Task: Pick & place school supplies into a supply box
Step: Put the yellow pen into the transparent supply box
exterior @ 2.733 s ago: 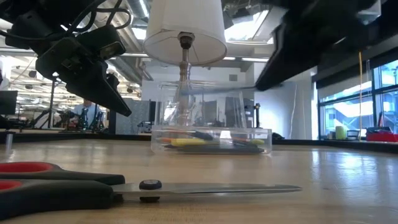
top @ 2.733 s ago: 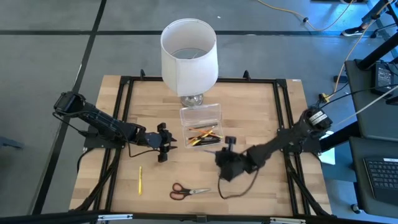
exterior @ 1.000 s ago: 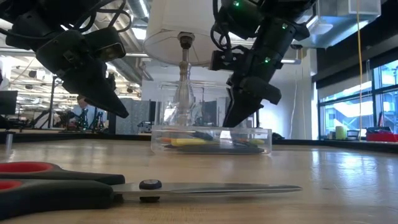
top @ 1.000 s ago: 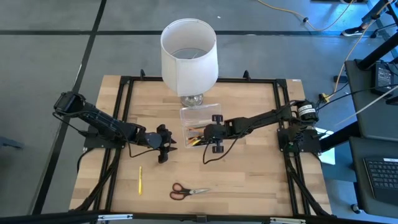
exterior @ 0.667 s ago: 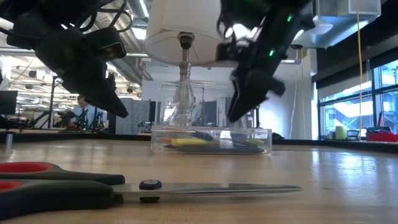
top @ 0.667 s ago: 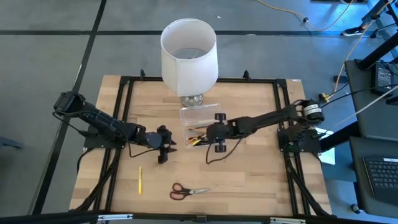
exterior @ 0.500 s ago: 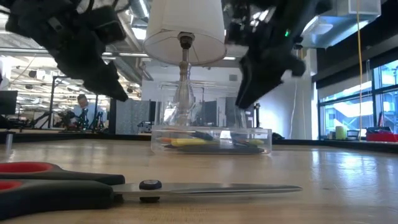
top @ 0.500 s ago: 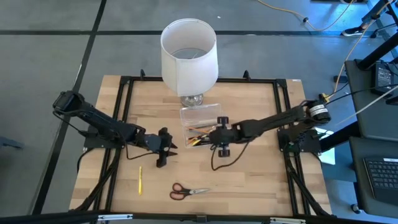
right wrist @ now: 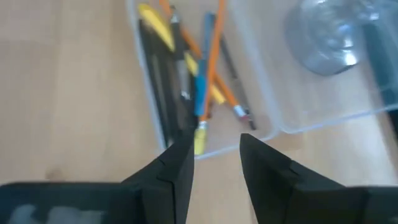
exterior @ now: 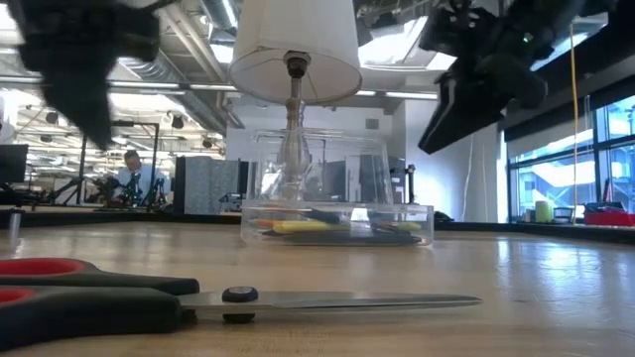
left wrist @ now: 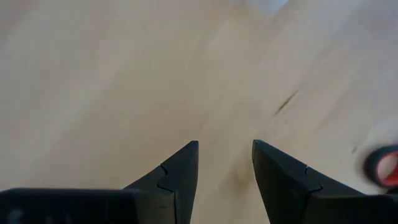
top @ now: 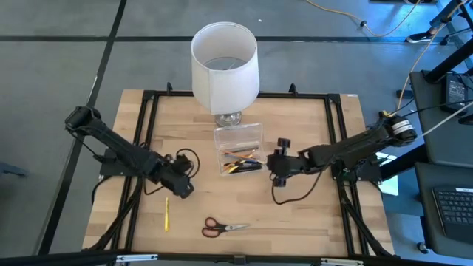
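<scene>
Clear plastic supply box [top: 238, 148] sat mid-bench below the lamp [top: 225, 66], holding pens and pencils [right wrist: 198, 93]. Right gripper [top: 279, 164] hovered just right of it, fingers apart, empty. Left gripper [top: 182, 177] hung at centre-left, fingers apart, near a yellow pencil [top: 166, 213]. Scissors [top: 225, 227] lay at lower centre.

A tall white drum-shaped lampshade [top: 225, 67] stood on a clear rounded glass base [top: 228, 119] at the far middle of the light wooden table [top: 310, 214], which was edged by a black metal frame [top: 147, 118]. Behind the table, a seated person [exterior: 130, 171] showed in the room.
</scene>
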Motion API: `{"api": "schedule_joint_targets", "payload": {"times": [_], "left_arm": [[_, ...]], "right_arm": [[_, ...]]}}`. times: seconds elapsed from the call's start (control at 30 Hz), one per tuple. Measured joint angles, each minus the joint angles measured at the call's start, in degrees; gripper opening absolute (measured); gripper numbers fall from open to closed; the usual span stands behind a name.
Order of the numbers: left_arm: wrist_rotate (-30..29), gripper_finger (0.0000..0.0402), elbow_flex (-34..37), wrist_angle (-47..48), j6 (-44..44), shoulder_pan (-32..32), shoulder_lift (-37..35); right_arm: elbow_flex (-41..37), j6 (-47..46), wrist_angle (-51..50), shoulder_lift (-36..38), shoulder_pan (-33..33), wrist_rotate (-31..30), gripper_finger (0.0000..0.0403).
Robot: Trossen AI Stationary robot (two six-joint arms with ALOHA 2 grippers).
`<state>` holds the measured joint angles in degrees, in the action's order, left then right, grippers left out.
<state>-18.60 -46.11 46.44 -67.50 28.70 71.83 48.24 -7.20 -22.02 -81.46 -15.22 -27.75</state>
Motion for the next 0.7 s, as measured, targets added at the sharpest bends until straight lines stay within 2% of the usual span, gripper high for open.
{"api": "schedule_joint_targets", "payload": {"times": [0.1,0.2,0.3,0.4,0.47,0.57,0.7], "left_arm": [[5.7,0.0143,0.0,4.9,-13.4,2.0,1.4],[14.4,0.0143,0.0,8.4,-26.4,4.0,3.6],[24.6,0.0143,0.0,8.2,-37.2,6.6,6.1],[31.2,0.0143,0.0,4.2,-46.4,9.4,8.3],[33.7,0.0143,0.0,-0.8,-51.6,11.3,9.5],[33.9,0.0143,0.0,-7.3,-58.1,13.7,10.8],[34.4,0.0143,0.0,-10.4,-63.3,16.2,13.8]], "right_arm": [[-3.5,1.1,3.9,1.8,0.0,-2.6,0.0133],[-6.5,3.7,7.9,2.9,0.0,-3.4,0.0133],[-9.1,6.3,11.4,2.9,0.0,-3.3,0.0133],[-10.9,7.6,12.7,2.9,0.1,-3.3,0.0133],[-11.5,7.9,12.7,2.9,0.1,-3.3,0.0133],[-11.6,9.7,13.0,2.9,0.1,-3.3,0.0133],[-11.6,10.5,13.8,2.9,0.2,-3.3,0.0133]]}}
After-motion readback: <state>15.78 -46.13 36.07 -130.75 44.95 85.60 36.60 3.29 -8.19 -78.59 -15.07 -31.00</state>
